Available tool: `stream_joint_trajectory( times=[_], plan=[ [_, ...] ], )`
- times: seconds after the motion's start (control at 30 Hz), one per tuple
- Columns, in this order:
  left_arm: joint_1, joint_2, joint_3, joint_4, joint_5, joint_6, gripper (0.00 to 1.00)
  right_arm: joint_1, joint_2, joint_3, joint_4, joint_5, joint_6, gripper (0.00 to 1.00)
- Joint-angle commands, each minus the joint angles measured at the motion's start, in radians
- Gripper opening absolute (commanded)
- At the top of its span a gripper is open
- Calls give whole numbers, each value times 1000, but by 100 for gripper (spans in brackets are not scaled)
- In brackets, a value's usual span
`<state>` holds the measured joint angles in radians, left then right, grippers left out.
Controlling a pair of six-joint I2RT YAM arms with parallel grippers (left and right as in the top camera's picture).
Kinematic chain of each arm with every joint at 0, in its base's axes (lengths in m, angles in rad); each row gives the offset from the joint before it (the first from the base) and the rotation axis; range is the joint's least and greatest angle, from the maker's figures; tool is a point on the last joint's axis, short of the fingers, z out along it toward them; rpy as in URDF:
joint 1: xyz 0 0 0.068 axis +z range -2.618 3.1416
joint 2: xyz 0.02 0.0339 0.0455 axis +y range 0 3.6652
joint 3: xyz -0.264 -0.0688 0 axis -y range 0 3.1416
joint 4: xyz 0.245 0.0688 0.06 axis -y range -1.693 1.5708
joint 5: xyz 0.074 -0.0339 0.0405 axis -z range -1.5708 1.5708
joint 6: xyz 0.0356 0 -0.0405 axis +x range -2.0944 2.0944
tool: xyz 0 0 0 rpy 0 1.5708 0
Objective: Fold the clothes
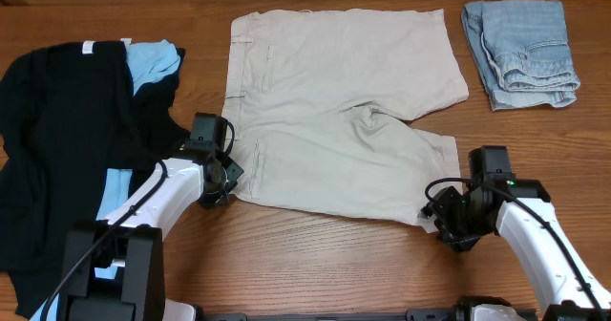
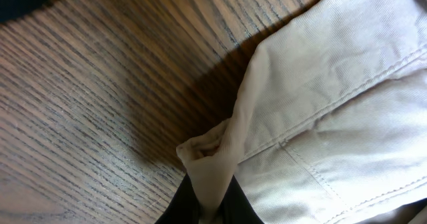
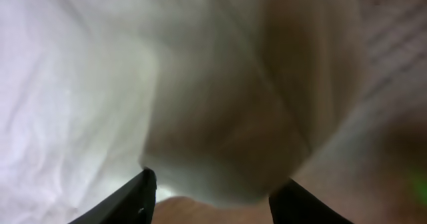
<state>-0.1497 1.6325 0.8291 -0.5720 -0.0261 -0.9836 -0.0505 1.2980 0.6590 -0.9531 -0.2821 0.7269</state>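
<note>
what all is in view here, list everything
khaki shorts: one, beige, spread flat mid-table
black garment: one, black, heaped at the table's left
light-blue shirt: one, light blue, tangled with the black garment
denim shorts: one, pale blue, folded at the far right corner
table: one, brown wood, under everything
left gripper: one, black, shut on the khaki shorts' near left corner
right gripper: one, black, open at the khaki shorts' near right hem
</note>
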Motion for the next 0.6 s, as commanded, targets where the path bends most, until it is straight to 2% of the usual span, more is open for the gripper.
stream_joint_trajectory(
  times=[0.0, 0.1, 0.23, 0.4, 0.57],
  plan=[
    [6, 22, -2, 3, -24, 108, 4, 6, -13, -13, 40, 68, 10, 47],
    [7, 22, 42, -40, -18, 230, 4, 3, -13, -13, 76, 169, 10, 31],
    [26, 21, 166, -176, -18, 352, 4, -11, -13, -11, 105, 246, 5, 6],
    [71, 21, 395, -366, -18, 459, 4, -48, -13, 7, 140, 255, -49, 4],
    [86, 21, 639, -523, -18, 562, 4, -112, -13, 119, 109, 246, -113, 4]
  ],
)
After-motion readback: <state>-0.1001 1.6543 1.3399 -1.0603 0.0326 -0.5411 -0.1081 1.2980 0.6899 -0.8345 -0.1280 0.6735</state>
